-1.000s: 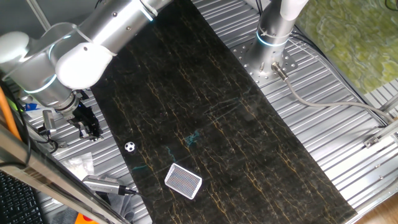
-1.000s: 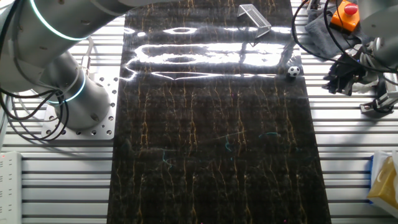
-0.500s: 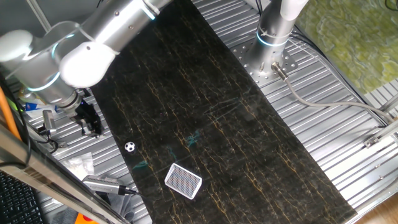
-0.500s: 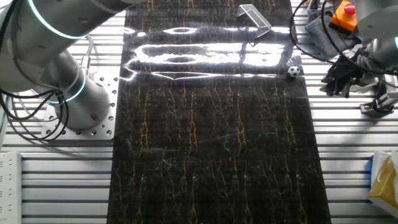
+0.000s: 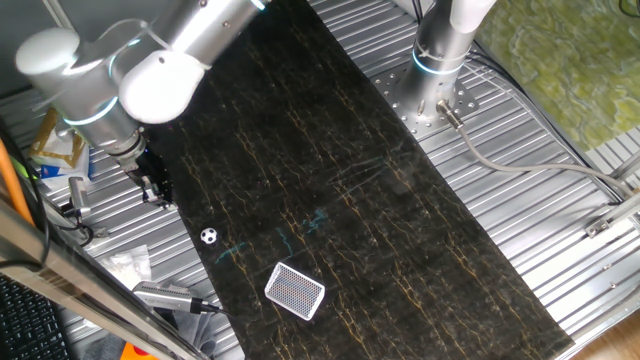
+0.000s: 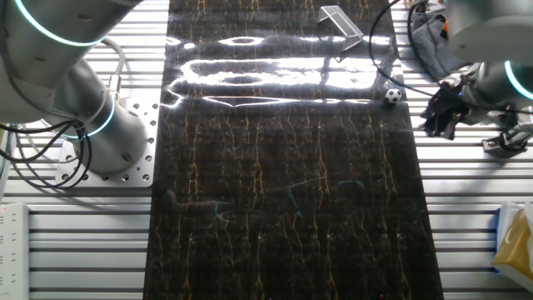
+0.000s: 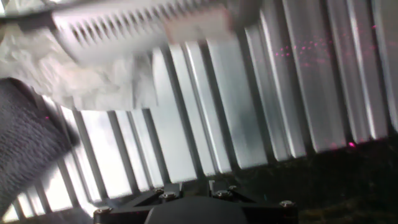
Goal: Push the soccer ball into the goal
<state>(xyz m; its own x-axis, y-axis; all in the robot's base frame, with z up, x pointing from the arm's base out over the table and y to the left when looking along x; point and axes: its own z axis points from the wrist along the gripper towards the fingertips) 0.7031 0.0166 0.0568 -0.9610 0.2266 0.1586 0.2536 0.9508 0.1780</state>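
In one fixed view, the black two-finger end effector hangs at the far left, low over the ribbed aluminium desk just off the edge of the dark marble-patterned mat; its fingers look close together, but the view is too small and dark to tell whether they are apart or closed, and nothing sits between them. To its right and a little nearer the camera, the tiny white soccer ball with black patches rests on the mat close to that edge, apart from the end effector. Further right lies the goal, a flat rounded white frame filled with dark grid netting, near the ball with bare mat between them. The end effector seems placed behind the ball, on the side away from the goal, so a sweep across would drive the ball towards the netting. The push does not appear to have begun.
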